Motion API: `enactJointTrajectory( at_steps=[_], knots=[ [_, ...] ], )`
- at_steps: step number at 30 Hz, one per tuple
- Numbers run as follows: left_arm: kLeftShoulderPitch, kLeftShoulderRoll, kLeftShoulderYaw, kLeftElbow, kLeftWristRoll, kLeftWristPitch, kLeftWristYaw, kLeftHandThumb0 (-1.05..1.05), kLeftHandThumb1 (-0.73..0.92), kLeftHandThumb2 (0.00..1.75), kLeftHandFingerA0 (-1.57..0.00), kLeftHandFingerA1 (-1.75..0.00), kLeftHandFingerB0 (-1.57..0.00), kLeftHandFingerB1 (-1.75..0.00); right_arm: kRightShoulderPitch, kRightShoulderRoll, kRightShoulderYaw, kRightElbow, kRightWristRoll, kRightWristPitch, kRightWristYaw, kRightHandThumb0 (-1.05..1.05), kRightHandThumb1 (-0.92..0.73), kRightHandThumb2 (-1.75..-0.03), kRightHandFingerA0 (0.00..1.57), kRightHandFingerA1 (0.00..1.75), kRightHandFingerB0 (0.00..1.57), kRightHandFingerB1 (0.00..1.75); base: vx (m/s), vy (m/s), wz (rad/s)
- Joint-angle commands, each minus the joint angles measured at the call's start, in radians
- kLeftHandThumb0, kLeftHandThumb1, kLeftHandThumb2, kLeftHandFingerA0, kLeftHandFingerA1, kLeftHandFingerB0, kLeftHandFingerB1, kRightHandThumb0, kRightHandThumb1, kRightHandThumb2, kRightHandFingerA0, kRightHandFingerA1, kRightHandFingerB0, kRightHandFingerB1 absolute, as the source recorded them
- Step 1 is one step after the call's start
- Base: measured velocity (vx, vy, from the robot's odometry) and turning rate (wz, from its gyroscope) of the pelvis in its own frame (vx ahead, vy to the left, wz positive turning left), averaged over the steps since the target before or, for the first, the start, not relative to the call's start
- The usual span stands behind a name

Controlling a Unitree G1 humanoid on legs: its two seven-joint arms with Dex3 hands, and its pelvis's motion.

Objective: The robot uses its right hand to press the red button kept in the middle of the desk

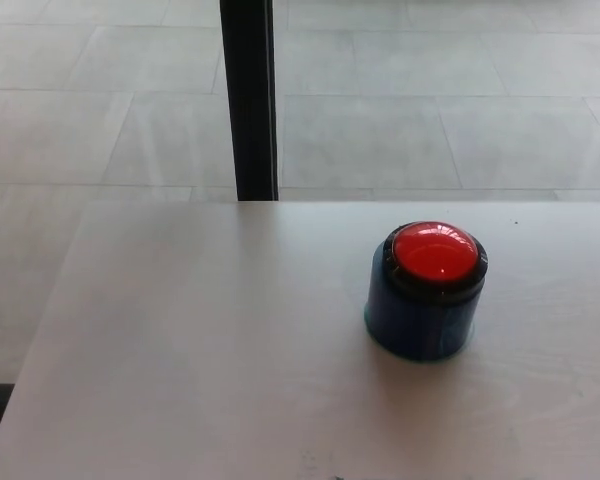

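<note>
Pale matte desk [230, 350] bears domed glossy red button [436, 252]; neither robot hand shows.

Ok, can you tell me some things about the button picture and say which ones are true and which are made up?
1. The red button sits on a blue round base. True.
2. A robot hand is pressing the button. False: no hand shows anywhere in the head view, and nothing touches the button.
3. The button stands on a pale desk. True.
4. The button is at the desk's left edge. False: it is on the right part of the desk as seen here.
5. A dark upright post rises behind the desk's far edge. True.
6. Two buttons are on the desk. False: there is only one.
</note>
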Motion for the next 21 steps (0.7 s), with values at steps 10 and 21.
enactJointTrajectory(
  at_steps=[10, 21],
  knots=[
    [-0.09, 0.085, 0.192, 0.123, -0.129, 0.002, 0.049, -0.46, 0.55, 1.11, -0.55, -1.36, -0.42, -1.08, -0.276, -0.128, -0.395, -0.245, 0.34, 0.209, -0.239, -0.61, -0.53, -0.57, 0.74, 0.56, 0.56, 0.43, 0.0, 0.0, 0.0],
    [-0.1, 0.088, 0.218, 0.139, -0.133, -0.003, 0.053, -0.46, 0.54, 1.12, -0.56, -1.41, -0.46, -1.13, -0.715, -0.355, -0.352, -0.183, 0.279, 0.226, -0.296, -0.75, -0.52, -0.57, 1.04, 0.64, 0.72, 0.55, 0.0, 0.0, 0.0]
  ],
)
